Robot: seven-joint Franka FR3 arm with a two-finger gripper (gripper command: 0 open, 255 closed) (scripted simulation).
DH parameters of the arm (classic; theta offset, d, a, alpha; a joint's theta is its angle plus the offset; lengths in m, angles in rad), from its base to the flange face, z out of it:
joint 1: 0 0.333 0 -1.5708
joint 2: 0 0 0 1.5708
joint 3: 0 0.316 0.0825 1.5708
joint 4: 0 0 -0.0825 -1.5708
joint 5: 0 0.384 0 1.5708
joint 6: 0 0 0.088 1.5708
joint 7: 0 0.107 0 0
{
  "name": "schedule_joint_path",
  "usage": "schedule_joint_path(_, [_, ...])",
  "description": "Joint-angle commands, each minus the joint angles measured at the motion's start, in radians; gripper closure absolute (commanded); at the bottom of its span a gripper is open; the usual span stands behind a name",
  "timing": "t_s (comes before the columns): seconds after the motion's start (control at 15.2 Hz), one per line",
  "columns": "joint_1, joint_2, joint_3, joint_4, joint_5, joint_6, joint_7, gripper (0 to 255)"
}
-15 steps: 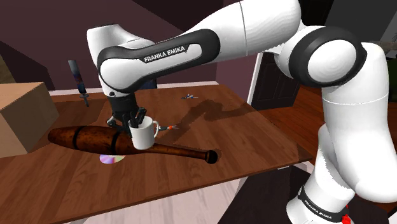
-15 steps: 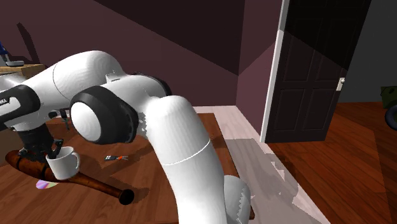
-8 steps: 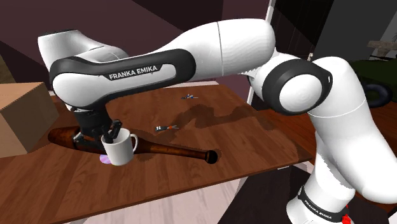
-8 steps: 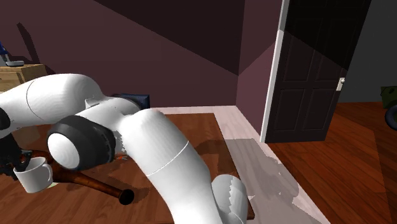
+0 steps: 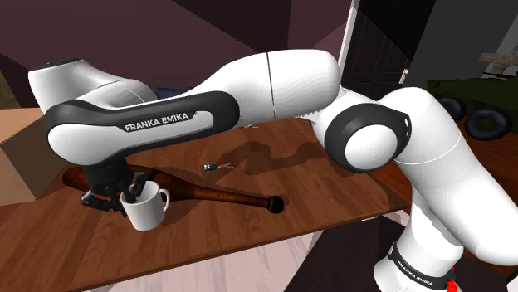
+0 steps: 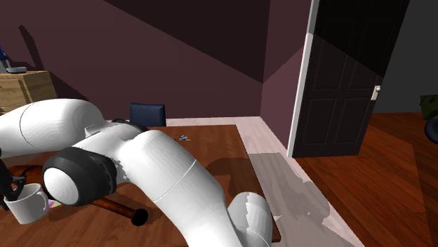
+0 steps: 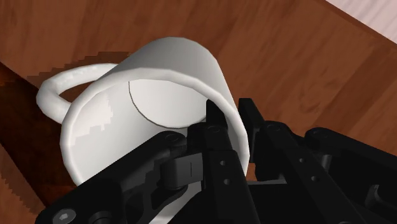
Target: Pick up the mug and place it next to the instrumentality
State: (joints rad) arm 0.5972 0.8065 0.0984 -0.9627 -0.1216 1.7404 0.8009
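Grips the white mug [image 5: 148, 211] by its wall: black gripper [image 5: 135, 194] narrowed onto the rim, with one finger [image 7: 214, 122] down inside the cup and the other outside, pinching the wall between them (plainest in the wrist view, looking into the open mouth). Holds it upright and low over the brown wooden table [image 5: 332, 195], close to the near edge. Cannot tell whether the base touches the wood or hangs just clear. Handle [image 5: 165, 199] turned toward the shoulder view's right.

Just behind the mug, flat on the table, a long dark-brown wooden club [image 5: 228, 197] with its thick end toward the shoulder view's left, tucked under the arm, and its thin knobbed end toward the right. Near each other, mug and club; contact not clear.

Beyond the club, well apart from the mug, a small red-and-dark tool [image 5: 214, 167]. At the shoulder view's left edge, a tan cardboard box [image 5: 18, 162] on the table.

In the second exterior view, mug low at the left edge beneath the white arm. Further back: a dark blue block [image 6: 147, 114], a wooden crate [image 6: 28, 85], and a dark panelled door [image 6: 340, 84] in a white frame.
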Motion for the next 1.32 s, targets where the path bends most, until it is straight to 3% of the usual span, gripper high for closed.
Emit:
schedule_joint_path(0.0, [-0.001,0.000,0.000,-0.026,-0.001,0.027,0.002,255])
schedule_joint_path(0.26, [-0.003,0.005,-0.001,-0.073,-0.002,0.079,0.006,255])
schedule_joint_path(0.79, [-0.003,0.005,-0.001,-0.073,-0.002,0.079,0.006,255])
schedule_joint_path(0.86, [-0.003,0.005,-0.001,-0.073,-0.002,0.079,0.006,0])
schedule_joint_path(1.25, [-0.001,0.003,0.000,-0.043,-0.001,0.046,0.005,0])
